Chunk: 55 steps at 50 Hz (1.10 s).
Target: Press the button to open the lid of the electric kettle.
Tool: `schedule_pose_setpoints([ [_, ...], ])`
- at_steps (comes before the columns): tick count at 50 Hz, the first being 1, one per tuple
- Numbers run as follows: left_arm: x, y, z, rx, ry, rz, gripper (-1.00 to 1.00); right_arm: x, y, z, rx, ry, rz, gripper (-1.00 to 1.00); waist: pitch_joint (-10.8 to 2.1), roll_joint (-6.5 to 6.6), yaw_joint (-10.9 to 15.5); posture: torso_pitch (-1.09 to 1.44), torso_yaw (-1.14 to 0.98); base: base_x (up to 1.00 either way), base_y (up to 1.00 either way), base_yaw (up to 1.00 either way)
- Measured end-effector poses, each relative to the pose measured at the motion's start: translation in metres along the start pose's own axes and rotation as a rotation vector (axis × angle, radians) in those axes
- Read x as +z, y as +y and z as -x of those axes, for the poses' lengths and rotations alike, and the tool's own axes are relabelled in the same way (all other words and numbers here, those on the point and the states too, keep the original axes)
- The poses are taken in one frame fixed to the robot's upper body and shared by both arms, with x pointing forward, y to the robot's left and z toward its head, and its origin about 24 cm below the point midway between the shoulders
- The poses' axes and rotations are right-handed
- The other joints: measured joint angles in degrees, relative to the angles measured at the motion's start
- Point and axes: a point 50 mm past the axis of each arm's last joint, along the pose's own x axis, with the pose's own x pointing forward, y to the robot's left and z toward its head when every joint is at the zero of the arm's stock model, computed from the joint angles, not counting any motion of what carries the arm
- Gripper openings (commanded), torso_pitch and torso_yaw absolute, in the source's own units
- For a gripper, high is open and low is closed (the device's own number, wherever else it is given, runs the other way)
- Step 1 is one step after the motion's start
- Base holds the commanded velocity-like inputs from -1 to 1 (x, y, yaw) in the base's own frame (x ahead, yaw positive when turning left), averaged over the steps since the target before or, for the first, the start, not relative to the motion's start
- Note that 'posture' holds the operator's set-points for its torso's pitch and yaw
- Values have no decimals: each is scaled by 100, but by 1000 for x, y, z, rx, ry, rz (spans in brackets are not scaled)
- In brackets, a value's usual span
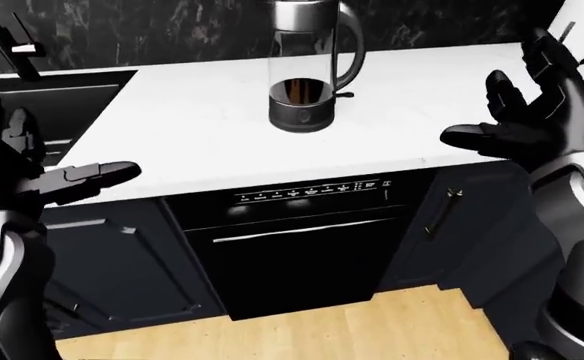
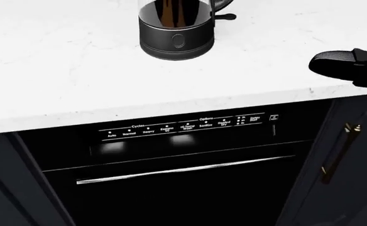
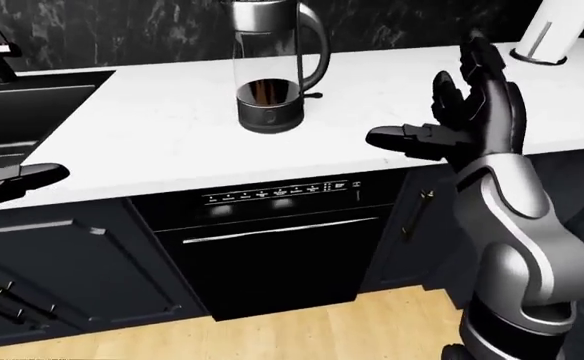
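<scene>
The electric kettle [image 1: 305, 71] stands upright on the white counter [image 1: 192, 127], with a glass body, a steel lid at the view's top and a dark base [image 2: 176, 43]; its handle faces right. My right hand [image 3: 462, 120] hovers open over the counter's near edge, well to the right of the kettle, fingers spread. My left hand [image 1: 47, 169] is open too, held at the left of the left-eye view, over the counter's near edge and far from the kettle. Neither hand touches anything. The kettle's lid top is cut off by the frame.
A black dishwasher [image 2: 171, 179] with a control strip sits under the counter, flanked by dark cabinet doors [image 1: 452, 225]. A sink [image 1: 42, 105] with a faucet lies at the left. A white paper-towel roll [image 3: 552, 30] stands at the right. Wooden floor [image 1: 302, 330] shows below.
</scene>
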Motion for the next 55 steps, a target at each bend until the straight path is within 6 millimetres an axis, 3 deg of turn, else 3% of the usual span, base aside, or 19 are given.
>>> schedule_pose_setpoints([
  [2,-3,1,-1,8,21,-2,100,-4,1,-1,11,26,1,100,-38,-10,19,0,0,11,0,0],
  [4,-1,0,-1,4,13,-3,100,-3,0,-1,6,25,0,100,-64,-105,9,0,0,11,0,0],
  [8,6,-1,-1,-2,-18,-3,100,6,-2,-1,-6,-20,0,100,-46,-379,17,0,0,11,0,0],
  [10,7,0,-1,-1,-24,-3,100,9,-2,-1,-7,-32,1,100,-81,-593,22,0,0,11,0,0],
  [16,-3,-7,-1,-40,22,5,100,0,-9,-1,-47,11,4,100,-48,-480,-91,0,0,11,0,0],
  [20,2,-3,0,-24,-5,3,100,4,-6,0,-31,-13,7,100,-7,-215,-80,0,0,11,0,0],
  [23,5,-3,0,-19,-25,1,100,5,-5,0,-23,-23,7,100,-54,117,-103,0,0,11,0,0],
  [25,2,0,-1,-5,-10,0,100,1,-1,0,-7,-8,1,100,-34,48,-25,0,0,11,0,0],
  [27,-2,3,-1,10,12,-4,100,-4,1,-1,8,19,1,100,-48,66,6,0,0,11,0,0],
  [32,4,3,-1,7,-11,-8,100,3,-2,-1,-4,-3,5,100,-61,-222,3,0,0,10,0,0],
  [36,7,5,-2,13,-23,-8,100,13,-6,-2,-15,-39,10,100,-87,-609,33,0,0,11,0,0],
  [38,4,1,-1,0,-16,-1,100,14,-12,-2,-39,-42,10,100,-46,-506,-60,0,0,11,0,0],
  [41,1,-3,-2,-29,11,1,100,11,-19,-4,-74,-15,12,100,-42,-502,-105,0,0,11,0,0],
  [43,3,-3,-2,-29,8,2,100,13,-19,-5,-76,-19,14,100,-46,-415,-88,0,0,11,0,0],
  [47,11,1,-2,-13,-31,-1,100,20,-17,-5,-62,-50,15,100,0,-120,-98,0,0,10,0,0],
  [49,13,2,-2,-6,-43,-3,100,22,-17,-5,-57,-57,16,100,-55,129,-102,0,0,11,0,0],
  [50,12,4,-3,4,-38,-4,100,20,-15,-5,-50,-53,10,100,-45,61,-56,0,0,11,0,0],
  [53,5,9,-3,28,-1,-8,100,14,-12,-7,-30,-15,11,100,-36,67,8,0,0,10,0,0],
  [55,6,10,-3,30,-4,-10,100,14,-13,-7,-32,-8,12,100,-63,-29,3,0,0,11,0,0],
])
